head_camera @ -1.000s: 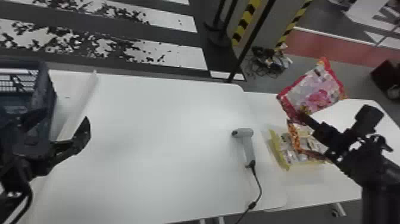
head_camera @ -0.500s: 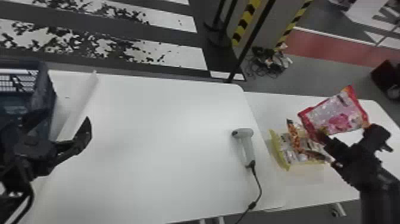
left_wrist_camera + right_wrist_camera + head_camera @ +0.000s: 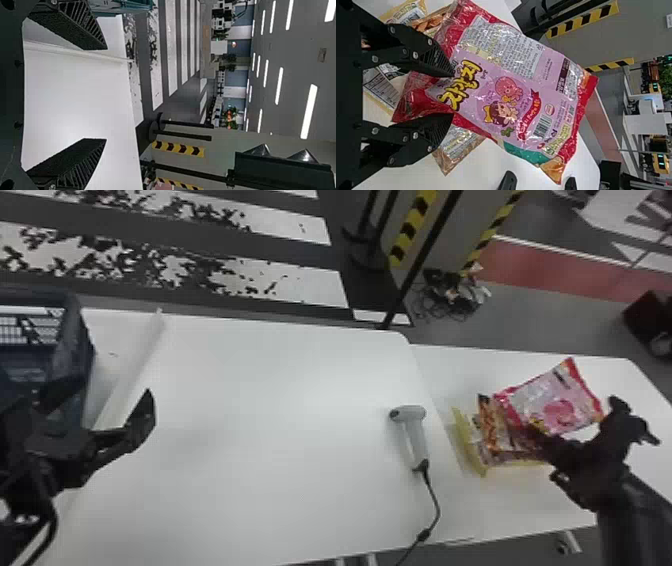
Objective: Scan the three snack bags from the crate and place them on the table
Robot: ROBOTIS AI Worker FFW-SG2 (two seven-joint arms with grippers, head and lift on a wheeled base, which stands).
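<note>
And here we are at the right-hand table [image 3: 540,507], where the red-and-pink bag [image 3: 555,407] lies over the orange-patterned bag [image 3: 492,427], with the yellow-edged bag [image 3: 467,440] poking out to the left! The right gripper [image 3: 575,420] is right at the pink bag's near side, and the right wrist view has that right gripper [image 3: 454,95] with its fingers apart, the bag's red end showing between them. Whether the bag's far end touches the tabletop is hard to call from here. Over on the left-hand table [image 3: 280,465], the scanner [image 3: 414,435] sits near its right edge, while the left gripper [image 3: 114,387], fingers wide apart, waits beside the crate [image 3: 80,327] at far left.
</note>
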